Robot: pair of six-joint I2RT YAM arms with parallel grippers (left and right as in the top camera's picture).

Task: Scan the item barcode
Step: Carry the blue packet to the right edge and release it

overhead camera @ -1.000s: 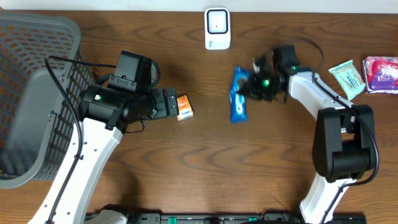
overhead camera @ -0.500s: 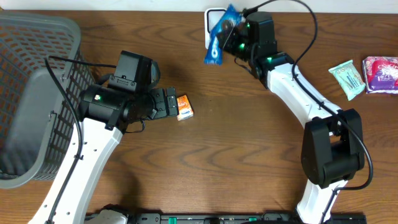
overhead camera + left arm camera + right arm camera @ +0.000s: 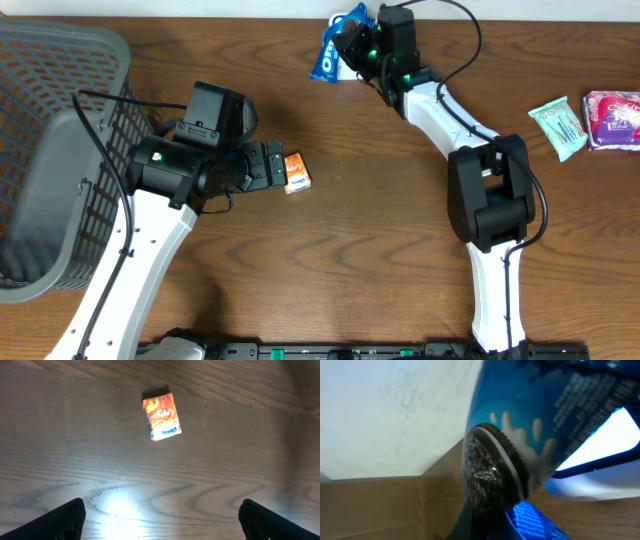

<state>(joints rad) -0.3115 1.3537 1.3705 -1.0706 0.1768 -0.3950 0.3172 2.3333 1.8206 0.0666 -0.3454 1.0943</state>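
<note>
holding at the far edge of the bench, the right gripper point(image 3: 355, 48) was clenched on the glossy blue film cookie packet point(image 3: 333, 47), lifted clear of the wood and tilted. the right wrist view was filled by the printed wrapper point(image 3: 535, 435); a bright white panel point(image 3: 602, 440) behind it was probably the scanner face, though i could not be sure. where the barcode sat could not be read from either view.

handling judgement: the packet looked light and soft-walled. film of that sort is slick and crinkles, and the biscuits inside would crack under a hard squeeze. a pinch across the narrow width near the middle seemed the sound hold, which was roughly how it was held. that left the long printed faces free to turn toward the reader. held by the middle it could droop or twist, so slow wrist turns seemed wiser than quick ones.

the left gripper point(image 3: 162, 519) hung with jaws fully released above bare wood, grasping nothing. the small orange printed carton point(image 3: 161, 416) lay flat just beyond its fingertips. it looked stiff and boxy, easy to take across its short sides.

the grey plastic mesh basket point(image 3: 40, 150) stood at the left edge. a teal tissue pack point(image 3: 557, 125) and a pink patterned packet point(image 3: 612, 105) lay near the right edge, well apart from both arms.
</note>
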